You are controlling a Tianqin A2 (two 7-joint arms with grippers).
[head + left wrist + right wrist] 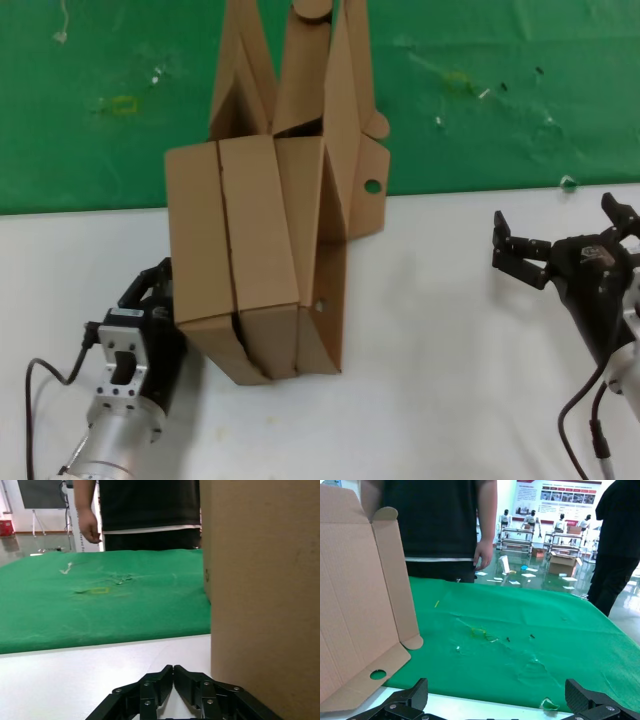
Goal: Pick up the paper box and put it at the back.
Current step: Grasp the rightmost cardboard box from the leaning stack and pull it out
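Note:
The paper box (350, 170), brown cardboard with its lid and tabbed flaps open and a round hole in a side flap, stands on end across the edge of the green back surface (100, 100). In the right wrist view the paper box (355, 605) rises beside the green surface (520, 630). My left gripper (160, 288) rests low on the white table, against the outer side of the cardboard cluster. In its own view my left gripper (173, 668) is shut on nothing, a cardboard wall (260, 580) just beside it. My right gripper (560, 240) stands open and apart from the box, and my right gripper (500, 700) holds nothing.
Two closed brown boxes (230, 250) stand pressed together against the paper box. The white tabletop (450, 330) spreads in front. A person (145, 510) stands behind the green surface. Small scraps (567, 183) lie on the cloth near its edge. Cables (40, 385) trail by the left arm.

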